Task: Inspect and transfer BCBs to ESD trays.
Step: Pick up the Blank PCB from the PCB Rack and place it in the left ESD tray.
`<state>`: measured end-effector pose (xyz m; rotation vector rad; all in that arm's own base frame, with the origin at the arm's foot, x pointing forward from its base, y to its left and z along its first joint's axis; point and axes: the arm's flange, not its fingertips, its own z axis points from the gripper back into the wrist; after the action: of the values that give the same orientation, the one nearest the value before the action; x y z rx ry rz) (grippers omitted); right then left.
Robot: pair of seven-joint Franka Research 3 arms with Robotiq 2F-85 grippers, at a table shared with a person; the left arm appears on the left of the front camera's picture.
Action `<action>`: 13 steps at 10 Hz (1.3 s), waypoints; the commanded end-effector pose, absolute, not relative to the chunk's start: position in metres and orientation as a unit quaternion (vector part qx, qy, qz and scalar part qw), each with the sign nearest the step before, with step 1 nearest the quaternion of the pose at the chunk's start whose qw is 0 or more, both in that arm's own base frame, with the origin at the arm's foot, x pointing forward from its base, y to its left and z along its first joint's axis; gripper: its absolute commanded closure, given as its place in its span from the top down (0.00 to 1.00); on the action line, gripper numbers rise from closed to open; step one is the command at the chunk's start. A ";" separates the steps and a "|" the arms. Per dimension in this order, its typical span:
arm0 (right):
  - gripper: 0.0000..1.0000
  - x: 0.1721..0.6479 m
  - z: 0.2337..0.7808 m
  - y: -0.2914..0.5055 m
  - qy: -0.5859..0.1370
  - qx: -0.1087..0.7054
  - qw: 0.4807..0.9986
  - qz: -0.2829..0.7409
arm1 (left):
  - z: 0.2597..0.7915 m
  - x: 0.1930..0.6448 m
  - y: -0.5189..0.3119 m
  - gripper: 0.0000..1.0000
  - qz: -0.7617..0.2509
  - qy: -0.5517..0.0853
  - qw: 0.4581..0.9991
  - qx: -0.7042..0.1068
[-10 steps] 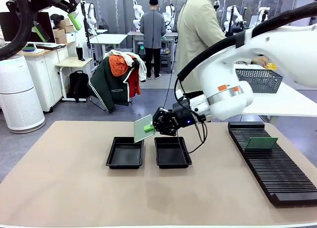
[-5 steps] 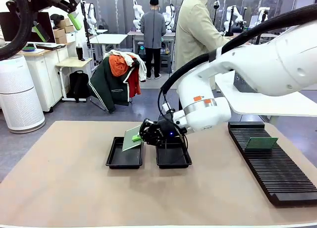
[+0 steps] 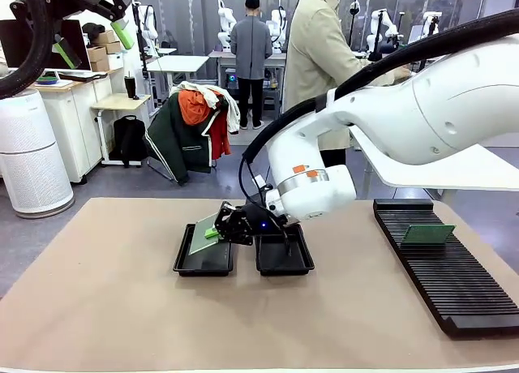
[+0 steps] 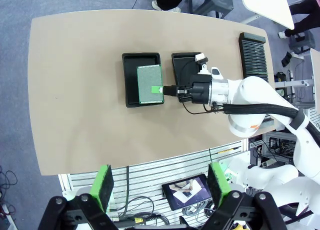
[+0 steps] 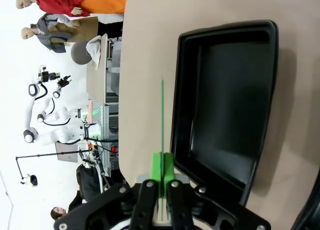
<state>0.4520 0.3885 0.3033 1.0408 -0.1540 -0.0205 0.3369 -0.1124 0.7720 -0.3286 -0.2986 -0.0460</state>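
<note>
Front view: right jaws are clamped on one edge of a BCB, green pads pinching it. The board is tilted over the left ESD tray near frame centre. Its low edge dips toward the tray floor, but I can't tell if it touches. The right ESD tray sits just beside it, under the wrist, with nothing in it that I can see. Left wrist view, looking down from high up, puts the BCB over that tray, biased toward the wall next to the other tray. Right wrist view shows the board edge-on along the tray's near wall, with bare floor beyond it. My read is that this is the placing step. I'd level the board first, then shift it toward the tray centre so no edge rides up a sloped wall. After that, lower it slowly until it lies flat and only then open. Keep the fingers clear of the wall between the trays and don't nudge either tray on the desk. Releasing at this tilt risks the board sliding or hanging up on the rim. Left jaws are wide apart and hold nothing, pads at the bottom of that frame, well clear. Another board stands in the rack at right.
</note>
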 end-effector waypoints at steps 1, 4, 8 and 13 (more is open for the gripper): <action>0.03 0.462 0.301 0.405 -0.077 0.473 0.877 -0.024 | 0.771 0.336 -0.112 1.00 -0.023 -0.147 0.975 -0.163; 0.03 0.475 0.294 0.419 -0.073 0.449 0.890 -0.028 | 0.771 0.336 -0.112 1.00 -0.023 -0.147 0.975 -0.163; 0.03 0.485 0.285 0.426 -0.061 0.433 0.899 -0.037 | 0.771 0.336 -0.112 1.00 -0.023 -0.147 0.975 -0.163; 0.03 0.480 0.280 0.420 -0.054 0.440 0.896 -0.029 | 0.771 0.336 -0.112 1.00 -0.023 -0.147 0.975 -0.163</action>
<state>0.4808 0.4213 0.2807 0.8994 -0.0997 -0.0619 0.3369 -0.1125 0.7720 -0.3286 -0.2986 -0.0460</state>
